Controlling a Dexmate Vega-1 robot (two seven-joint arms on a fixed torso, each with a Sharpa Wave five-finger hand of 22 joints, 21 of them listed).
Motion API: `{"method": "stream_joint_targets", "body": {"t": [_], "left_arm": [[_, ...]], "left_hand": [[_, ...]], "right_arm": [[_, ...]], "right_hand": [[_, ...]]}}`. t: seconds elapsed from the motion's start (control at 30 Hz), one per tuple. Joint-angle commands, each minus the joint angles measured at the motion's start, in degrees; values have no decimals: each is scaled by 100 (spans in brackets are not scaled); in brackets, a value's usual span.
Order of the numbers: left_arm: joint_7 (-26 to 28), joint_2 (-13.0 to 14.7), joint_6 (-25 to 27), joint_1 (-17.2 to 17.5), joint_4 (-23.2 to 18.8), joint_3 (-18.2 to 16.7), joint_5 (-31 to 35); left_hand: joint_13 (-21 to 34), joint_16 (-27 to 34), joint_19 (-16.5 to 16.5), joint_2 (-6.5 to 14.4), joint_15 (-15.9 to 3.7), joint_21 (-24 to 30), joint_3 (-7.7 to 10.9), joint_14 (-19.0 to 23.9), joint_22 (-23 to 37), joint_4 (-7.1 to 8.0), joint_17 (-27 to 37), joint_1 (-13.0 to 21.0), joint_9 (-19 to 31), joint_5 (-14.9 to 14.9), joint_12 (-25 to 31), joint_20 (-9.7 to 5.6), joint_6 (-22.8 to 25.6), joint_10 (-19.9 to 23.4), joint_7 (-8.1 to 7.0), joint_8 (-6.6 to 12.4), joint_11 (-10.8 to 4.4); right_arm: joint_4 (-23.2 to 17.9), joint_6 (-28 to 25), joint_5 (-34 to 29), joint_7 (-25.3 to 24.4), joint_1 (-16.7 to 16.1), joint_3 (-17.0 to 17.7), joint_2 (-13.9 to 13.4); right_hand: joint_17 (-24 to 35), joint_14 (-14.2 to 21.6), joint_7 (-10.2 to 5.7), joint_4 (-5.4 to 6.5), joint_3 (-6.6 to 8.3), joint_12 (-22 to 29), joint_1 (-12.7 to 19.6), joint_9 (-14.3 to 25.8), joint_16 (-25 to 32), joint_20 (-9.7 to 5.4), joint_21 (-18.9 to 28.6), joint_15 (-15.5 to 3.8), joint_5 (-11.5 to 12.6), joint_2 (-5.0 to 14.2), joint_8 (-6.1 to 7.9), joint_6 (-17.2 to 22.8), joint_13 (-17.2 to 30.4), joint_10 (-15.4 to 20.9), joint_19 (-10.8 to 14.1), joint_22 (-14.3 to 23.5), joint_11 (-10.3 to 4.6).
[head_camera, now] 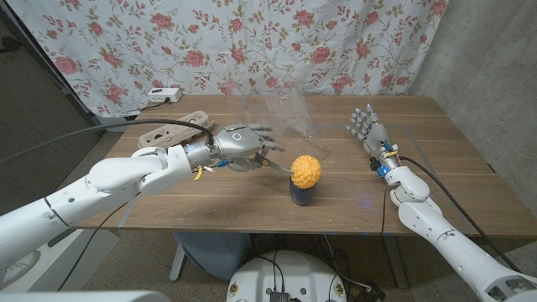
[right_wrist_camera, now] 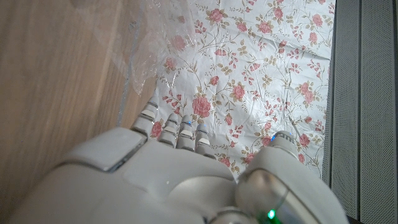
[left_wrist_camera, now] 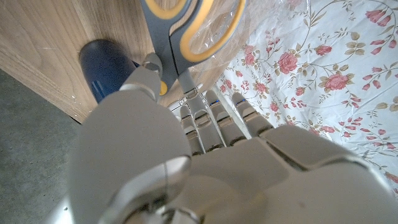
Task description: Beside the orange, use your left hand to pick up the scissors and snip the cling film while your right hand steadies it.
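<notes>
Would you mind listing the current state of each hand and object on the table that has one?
Left hand: holding the scissors, raised over the table.
Yellow-and-grey-handled scissors: gripped in the left hand, blades pointing toward the orange.
Transparent cling film: standing up crumpled on the table, touched by neither hand.
Textured orange: sitting on top of a dark blue cylindrical cup.
Right hand: open, fingers apart, holding nothing, away from the film.

A floral curtain (head_camera: 210, 46) with pink roses hung across the back at twelve o'clock. A grey concrete wall (head_camera: 487, 50) stood at two o'clock. The wooden surface (head_camera: 453, 159) spread wide below, with grey floor (head_camera: 151, 260) beneath at seven o'clock.
</notes>
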Motion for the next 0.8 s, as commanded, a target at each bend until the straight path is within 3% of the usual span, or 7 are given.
{"method": "stream_joint_targets", "body": {"t": [0.03,0.53,0.8], "left_arm": [[92,-90,-170,-113,21,-38,-81],[58,-314,-199,-5,-39,-156,-551],[111,-600,50,148,-106,-263,-824]], "left_hand": [[-4,56,46,336,-236,21,-13,207,33,-3,32,390,6,19,43,-27,29,359,-25,0,-296],[-18,51,48,347,-248,19,-47,226,34,-1,53,465,7,6,74,-62,68,333,-87,-4,-294],[-26,46,55,353,-249,21,-65,228,35,4,61,490,8,2,86,-56,68,319,-67,-11,-290]], "right_arm": [[79,-21,24,59,53,-26,33],[157,-64,10,101,137,-71,63],[49,-106,13,32,82,-51,28]], "right_hand": [[7,5,-29,-22,-3,47,13,10,18,15,42,-1,-19,32,-18,22,6,13,-62,26,12],[6,0,-27,-22,-4,48,12,10,16,15,43,-1,-20,32,-19,22,6,15,-63,26,17],[5,-1,-29,-23,-3,46,13,10,15,15,43,-5,-20,33,-18,26,6,11,-63,26,11]]}}
